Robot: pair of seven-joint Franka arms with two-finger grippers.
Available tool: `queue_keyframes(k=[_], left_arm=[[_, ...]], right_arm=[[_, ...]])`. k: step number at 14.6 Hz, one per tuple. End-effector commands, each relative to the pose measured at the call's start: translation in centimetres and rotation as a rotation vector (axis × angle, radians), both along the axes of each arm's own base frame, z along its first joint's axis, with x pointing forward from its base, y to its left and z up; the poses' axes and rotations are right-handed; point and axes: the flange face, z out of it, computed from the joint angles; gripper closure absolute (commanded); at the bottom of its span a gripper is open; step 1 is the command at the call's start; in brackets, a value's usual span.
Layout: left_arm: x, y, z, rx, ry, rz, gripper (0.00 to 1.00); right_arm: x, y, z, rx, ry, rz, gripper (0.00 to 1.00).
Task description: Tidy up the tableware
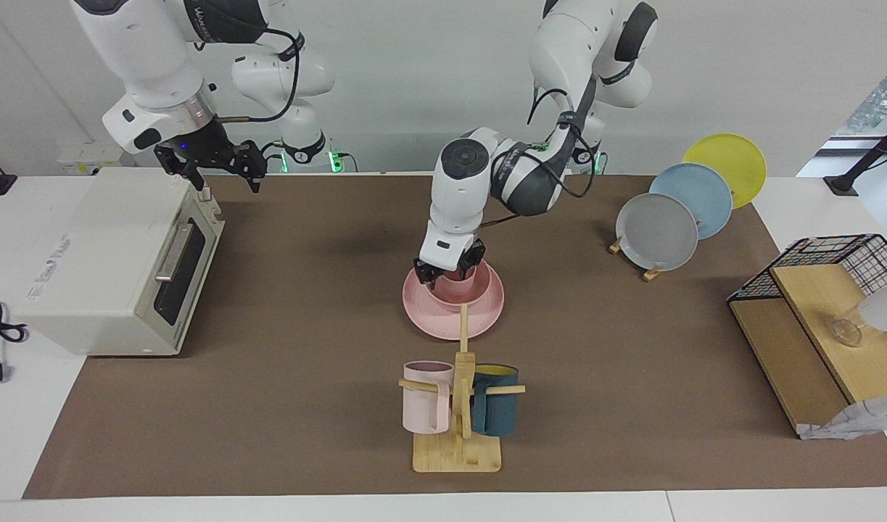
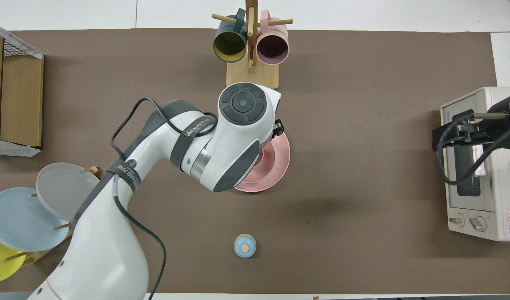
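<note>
Here the left gripper (image 1: 449,267) sits low over the middle of the brown mat, its dark fingers (image 1: 423,272) spread to either side of a small matte pink handleless cup (image 1: 459,279); whether the pads actually press the cup I cannot tell. The cup stands inside a deeper matte pink round bowl (image 1: 459,291), and the bowl rests on a wide flat matte pink plate (image 1: 487,313) — the three stacked at the mat's centre. In the overhead view the left arm's wrist covers most of the stack, so only parts of the plate, the bowl and the cup show.

Farther from the robots than the plate stands a wooden mug tree (image 1: 461,377) with a pale pink handled mug (image 1: 426,396) and a teal handled mug (image 1: 496,401) hung on its pegs. Nearer to the robots than the plate lies a small round blue knob-topped lid (image 2: 244,246). Toward the left arm's end of the table a wooden rack holds a grey plate (image 1: 656,232), a blue plate (image 1: 693,196) and a yellow plate (image 1: 726,165) on edge.

The right gripper (image 1: 222,170) waits in the air over the top of a cream toaster oven (image 1: 117,264) — its fingers stand apart, holding nothing.
</note>
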Motion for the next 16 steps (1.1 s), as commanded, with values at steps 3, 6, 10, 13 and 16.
queue_keyframes(k=[3, 6, 10, 13, 16], left_arm=[[0.7, 10.4, 11.8, 0.021, -0.028, 0.01, 0.0], [0.5, 20.0, 18.5, 0.035, -0.032, -0.051, 0.0], [-0.5, 33.0, 22.3, 0.055, 0.033, -0.189, 0.0], [-0.4, 40.4, 20.9, 0.038, 0.05, -0.263, 0.0], [0.3, 41.5, 21.0, 0.041, -0.01, -0.279, 0.0]], right_arm=[[-0.3, -0.9, 1.0, 0.032, 0.0, 0.01, 0.0], [-0.3, -1.4, 1.0, 0.031, -0.006, 0.001, 0.0], [-0.3, -1.1, 1.1, 0.031, -0.009, 0.007, 0.0], [-0.3, -0.9, 1.1, 0.031, -0.011, 0.011, 0.0], [-0.3, -1.0, 1.1, 0.031, -0.011, 0.011, 0.0]])
